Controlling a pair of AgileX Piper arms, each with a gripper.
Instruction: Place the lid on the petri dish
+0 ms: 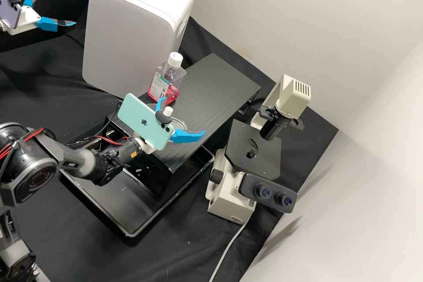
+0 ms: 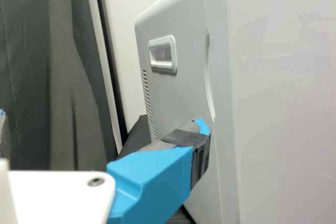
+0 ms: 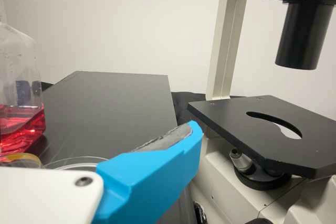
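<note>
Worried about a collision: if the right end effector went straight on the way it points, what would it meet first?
Most likely the wall, which sits straight ahead of the right end effector beyond the platform. Depth is unclear.

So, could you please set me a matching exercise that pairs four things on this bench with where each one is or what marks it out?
Things:
1 flask
2 microscope
3 white box
4 petri dish

Descriptions:
A beside the left claw
B holds red liquid
C flat and clear, by the right claw
D has two eyepieces

Pairs: 1-B, 2-D, 3-A, 4-C
</note>
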